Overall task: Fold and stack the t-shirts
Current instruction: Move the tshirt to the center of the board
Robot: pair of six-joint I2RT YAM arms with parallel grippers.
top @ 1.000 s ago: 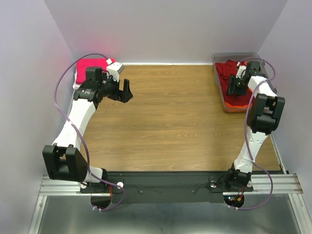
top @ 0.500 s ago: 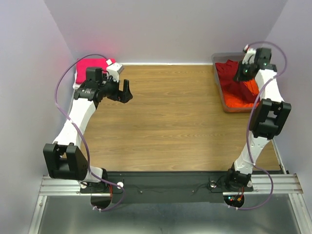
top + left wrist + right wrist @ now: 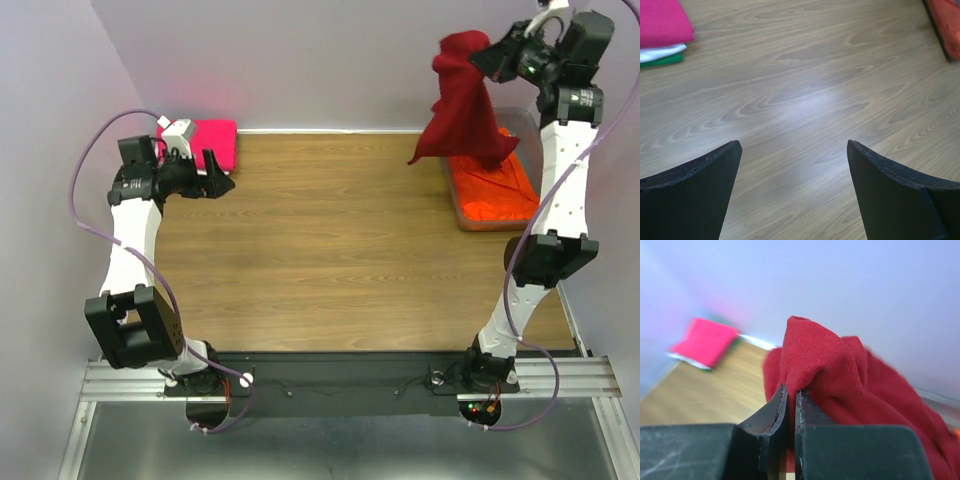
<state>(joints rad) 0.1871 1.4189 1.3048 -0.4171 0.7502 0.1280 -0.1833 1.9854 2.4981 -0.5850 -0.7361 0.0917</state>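
Observation:
My right gripper (image 3: 492, 56) is shut on a bunched fold of the dark red t-shirt (image 3: 466, 100) and holds it high over the back right corner, the cloth hanging down. The right wrist view shows the red cloth (image 3: 832, 360) pinched between the jaws of that gripper (image 3: 791, 390). Below it, the bright orange t-shirt (image 3: 497, 190) lies in the clear tub (image 3: 455, 205). A folded hot pink t-shirt (image 3: 208, 140) tops a stack at the back left, over a white one (image 3: 660, 51) and a green one (image 3: 664, 61). My left gripper (image 3: 216, 172) hangs open and empty beside that stack.
Bare wooden tabletop (image 3: 330, 230) stretches between the stack and the tub. Pale walls close in the back and both sides. The left wrist view looks over the boards, with the orange cloth (image 3: 947, 20) at its top right corner.
The right gripper closed on the dark red t-shirt in the tub and raised it high out of it. The left arm drew back to the left, toward the pink stack.

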